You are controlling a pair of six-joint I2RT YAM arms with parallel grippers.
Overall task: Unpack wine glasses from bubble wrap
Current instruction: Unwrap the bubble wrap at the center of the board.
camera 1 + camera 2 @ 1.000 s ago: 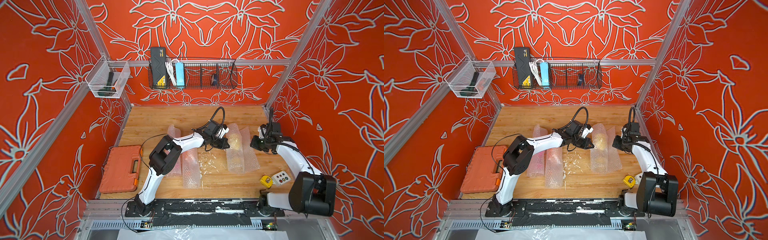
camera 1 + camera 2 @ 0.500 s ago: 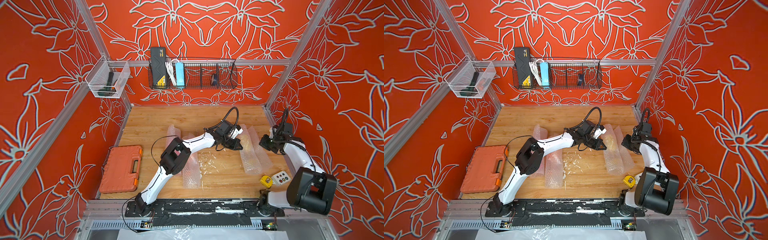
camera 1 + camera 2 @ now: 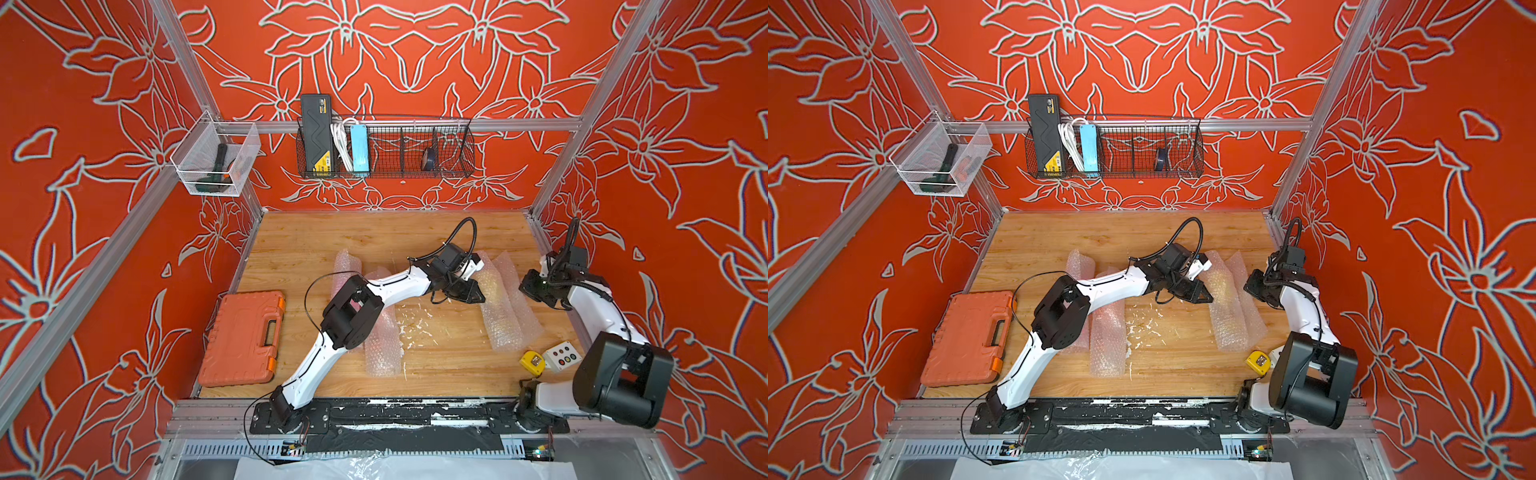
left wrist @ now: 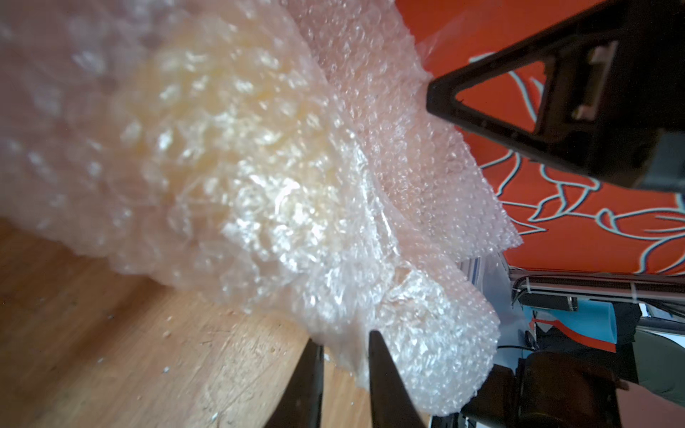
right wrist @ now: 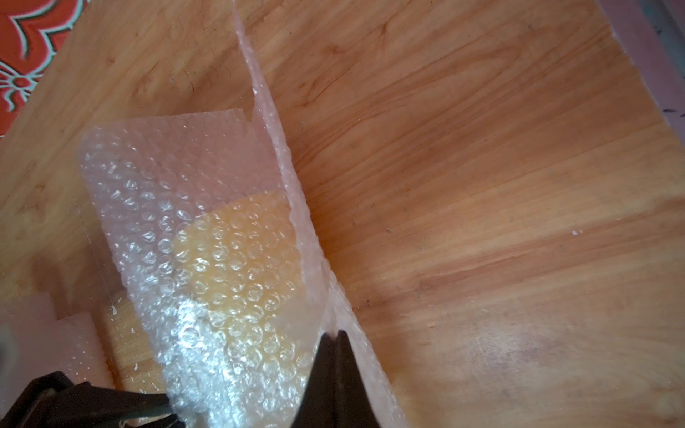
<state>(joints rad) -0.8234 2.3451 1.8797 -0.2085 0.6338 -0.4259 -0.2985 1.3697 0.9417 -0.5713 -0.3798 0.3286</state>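
Now | right claw pinched shut on bubble wrap edge, right tabletop | left claw slightly parted at wrap's rim | wrist views show yellow glass inside | both top views add another roll centre-left

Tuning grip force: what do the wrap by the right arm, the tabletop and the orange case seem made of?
Wrap: soft clear plastic film, glossy, covered in air bubbles. Tabletop: wood or wood-look laminate, grain visible, slight sheen, scuffed white. Case: probably moulded hard plastic, matte, with moulded handle.
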